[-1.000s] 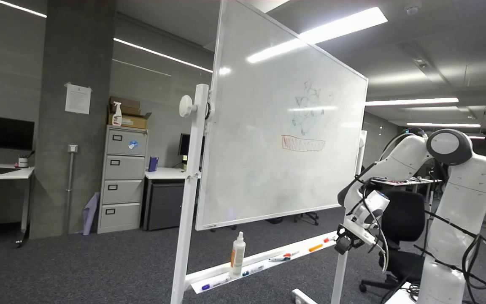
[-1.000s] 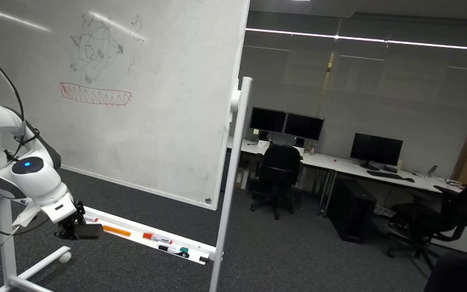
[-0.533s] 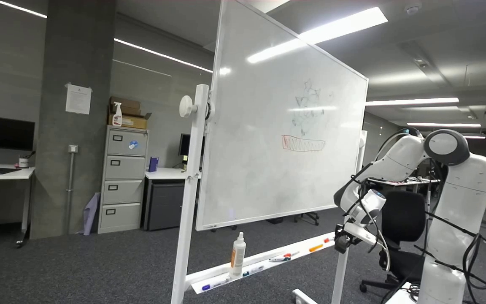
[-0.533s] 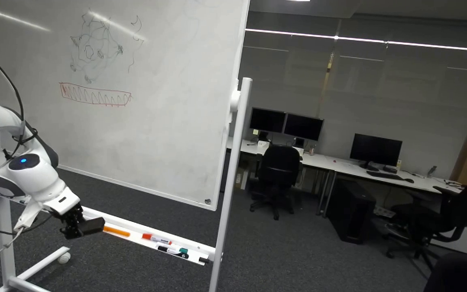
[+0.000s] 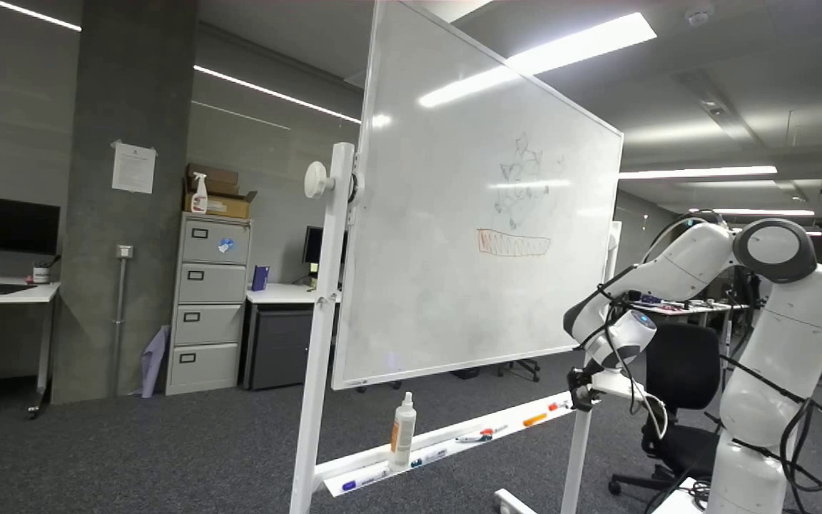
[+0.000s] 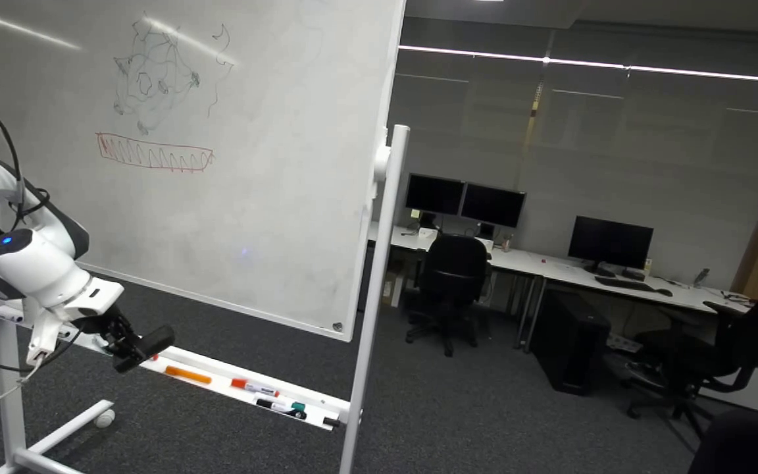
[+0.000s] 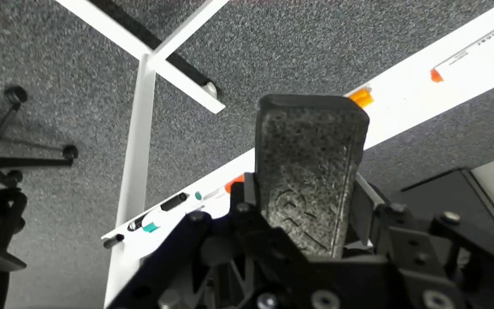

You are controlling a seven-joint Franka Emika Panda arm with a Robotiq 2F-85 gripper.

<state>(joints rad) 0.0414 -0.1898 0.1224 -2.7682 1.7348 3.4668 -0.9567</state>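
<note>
We see a dark block [image 7: 311, 146], its grey face speckled, pinched by the gripper [image 7: 307, 197] near the white tray [image 7: 405, 101]. We find it higher and more tilted than before

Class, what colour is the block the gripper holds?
The block is dark grey with paler speckles, clearest in the wrist view.

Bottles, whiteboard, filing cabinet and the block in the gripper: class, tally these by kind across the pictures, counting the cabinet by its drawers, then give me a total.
Tray bottle and spray bottle: 2
Whiteboard: 1
Filing cabinet drawers: 4
Block in the gripper: 1
Total: 8
</note>
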